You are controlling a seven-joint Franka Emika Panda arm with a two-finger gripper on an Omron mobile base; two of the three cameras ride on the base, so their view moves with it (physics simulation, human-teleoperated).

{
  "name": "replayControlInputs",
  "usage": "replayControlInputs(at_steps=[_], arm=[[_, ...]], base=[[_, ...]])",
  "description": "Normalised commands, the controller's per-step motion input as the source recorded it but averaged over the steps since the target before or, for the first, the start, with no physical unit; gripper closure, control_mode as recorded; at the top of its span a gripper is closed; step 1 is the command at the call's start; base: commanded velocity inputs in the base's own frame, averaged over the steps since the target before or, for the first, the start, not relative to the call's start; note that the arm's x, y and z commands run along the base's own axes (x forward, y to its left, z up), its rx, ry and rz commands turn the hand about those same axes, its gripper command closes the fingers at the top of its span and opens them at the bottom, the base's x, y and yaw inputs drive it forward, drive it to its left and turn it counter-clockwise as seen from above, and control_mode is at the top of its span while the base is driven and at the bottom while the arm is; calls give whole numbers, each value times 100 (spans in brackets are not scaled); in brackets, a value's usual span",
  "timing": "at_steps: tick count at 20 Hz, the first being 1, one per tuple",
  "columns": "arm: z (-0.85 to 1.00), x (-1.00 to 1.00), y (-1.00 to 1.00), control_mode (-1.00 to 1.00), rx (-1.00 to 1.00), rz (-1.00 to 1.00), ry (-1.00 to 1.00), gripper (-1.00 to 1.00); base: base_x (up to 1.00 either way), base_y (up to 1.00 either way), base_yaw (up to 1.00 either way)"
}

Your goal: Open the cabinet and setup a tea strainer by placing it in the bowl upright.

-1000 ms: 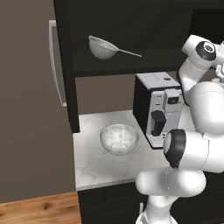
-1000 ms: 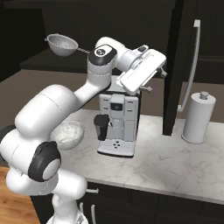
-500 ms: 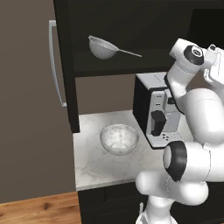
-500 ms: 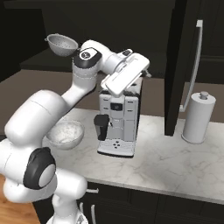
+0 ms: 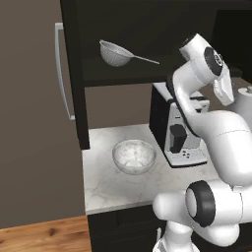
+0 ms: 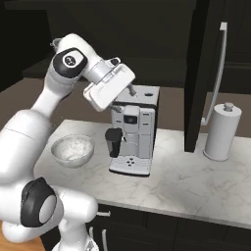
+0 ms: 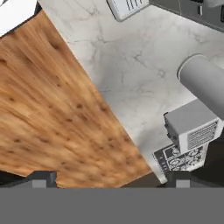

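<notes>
Far left, the dark panelled cabinet [image 5: 74,74] door hangs open, its slim silver bar handle [image 5: 61,74] running down it. On the shelf inside sits the tea strainer [image 5: 116,53], a round wire-mesh basket with a thin straight handle pointing right. Below it on the white marble table [image 5: 106,187] is the mottled clear glass bowl [image 5: 134,156], then a boxy coffee machine [image 6: 133,130], then a paper towel roll [image 6: 223,131]. The gripper [image 6: 128,88] hovers above the machine, jaws spread wide, holding nothing.
</notes>
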Motion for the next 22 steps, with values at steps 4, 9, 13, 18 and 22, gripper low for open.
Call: replayControlInputs(at_steps=[4, 9, 13, 18, 22], arm=[[0, 34, 60, -100, 59, 19, -38, -100], [0, 72, 63, -100, 47, 4, -56, -100], [7, 55, 60, -100, 39, 3, -74, -100], [19, 25, 60, -100, 28, -1, -57, -100], [38, 0, 91, -100, -11, -4, -20, -100]], base=[[0, 0, 0], [0, 0, 0], [0, 0, 0], [0, 0, 0], [0, 0, 0]])
